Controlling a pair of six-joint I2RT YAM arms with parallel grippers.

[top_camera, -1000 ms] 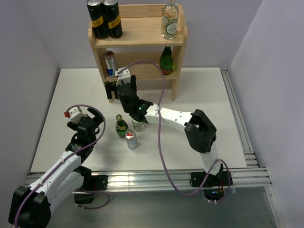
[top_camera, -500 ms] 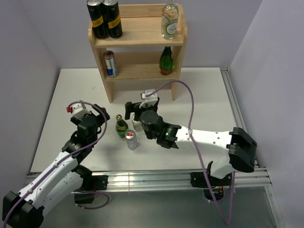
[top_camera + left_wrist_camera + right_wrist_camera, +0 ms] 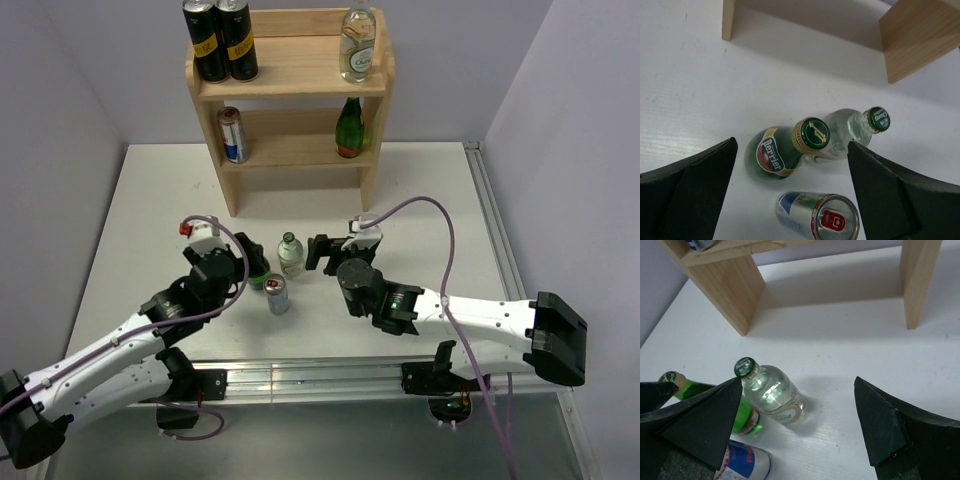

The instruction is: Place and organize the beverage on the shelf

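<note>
Only the left wrist view clearly shows the label on the Perrier bottle; overhead, the open left gripper covers it. The right gripper gapes too. The pale-wood shelf carries cans and bottles.

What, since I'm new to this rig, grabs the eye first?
Three drinks huddle mid-table: a green Perrier bottle, a clear green-capped bottle and a silver-blue can. The open left claw and open right claw flank them from either side. Behind stands the wooden shelf, already partly stocked.
</note>
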